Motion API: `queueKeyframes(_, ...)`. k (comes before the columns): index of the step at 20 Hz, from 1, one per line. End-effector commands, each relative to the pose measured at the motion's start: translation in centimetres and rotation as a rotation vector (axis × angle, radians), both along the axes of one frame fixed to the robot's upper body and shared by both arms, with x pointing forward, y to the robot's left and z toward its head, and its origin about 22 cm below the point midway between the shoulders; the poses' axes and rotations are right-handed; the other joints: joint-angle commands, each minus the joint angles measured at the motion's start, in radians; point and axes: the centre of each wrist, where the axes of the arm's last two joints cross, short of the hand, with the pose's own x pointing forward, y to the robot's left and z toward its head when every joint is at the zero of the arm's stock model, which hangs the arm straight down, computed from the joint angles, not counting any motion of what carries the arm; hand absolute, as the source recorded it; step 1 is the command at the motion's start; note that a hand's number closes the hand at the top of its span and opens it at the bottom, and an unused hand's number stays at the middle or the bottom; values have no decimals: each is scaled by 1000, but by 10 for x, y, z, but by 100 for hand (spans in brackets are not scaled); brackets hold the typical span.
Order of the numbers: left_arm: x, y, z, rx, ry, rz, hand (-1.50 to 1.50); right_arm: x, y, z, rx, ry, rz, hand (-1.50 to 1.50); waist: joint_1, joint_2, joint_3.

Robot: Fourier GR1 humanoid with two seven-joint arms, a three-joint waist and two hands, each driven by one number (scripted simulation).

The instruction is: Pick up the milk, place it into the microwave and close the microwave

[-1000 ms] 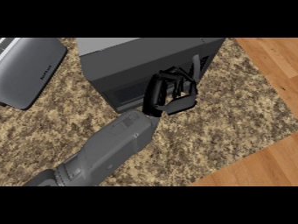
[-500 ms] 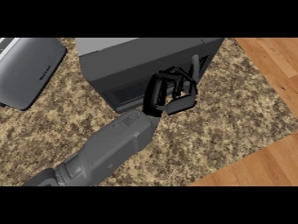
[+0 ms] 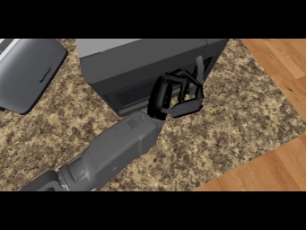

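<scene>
We see one grey forearm (image 3: 112, 155) rising from the near edge of the counter (image 3: 248, 112), left of its middle, and slanting away toward the far right. From this view alone we cannot tell which arm it is; we take it for the left, since it enters on the left side. The counter is speckled brown stone, and its right edge runs diagonally, with a wooden floor (image 3: 281, 152) beyond it at the near right and far right.

At the end of the forearm the black left hand (image 3: 175, 96) is set against the front face of the microwave (image 3: 148, 63), near that face's right end. Its fingers (image 3: 181, 83) are curled rather than straight, bunched close together, with a slim dark bar standing just past them that may be the door handle; we cannot tell whether they close round it or only bend beside it.

The microwave is a dark grey box toward the far edge of the counter, its door apparently closed. The milk shows nowhere.

At the far left corner lies a light grey toaster (image 3: 19, 74), well apart from the hand.
</scene>
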Motion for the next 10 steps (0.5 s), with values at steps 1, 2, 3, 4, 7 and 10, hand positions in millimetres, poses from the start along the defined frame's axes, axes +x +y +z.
queueKeyframes(1,16,4,6,82,27,28,150,1,2,3,28,-12,41,-150,-8,9,1)
queueKeyframes(2,16,7,1,107,38,40,150,0,2,0,34,-5,59,-150,-5,8,4)
queueKeyframes(3,15,10,-6,123,51,59,150,0,4,4,21,-10,70,-150,-4,6,1)
queueKeyframes(4,15,10,-6,138,57,73,150,1,3,2,21,3,75,-150,7,8,2)
queueKeyframes(7,17,13,-9,144,114,106,150,0,5,8,26,-20,95,-150,25,3,-1)
queueKeyframes(10,15,17,-16,156,134,142,150,-2,2,11,27,-24,93,-150,32,0,-2)
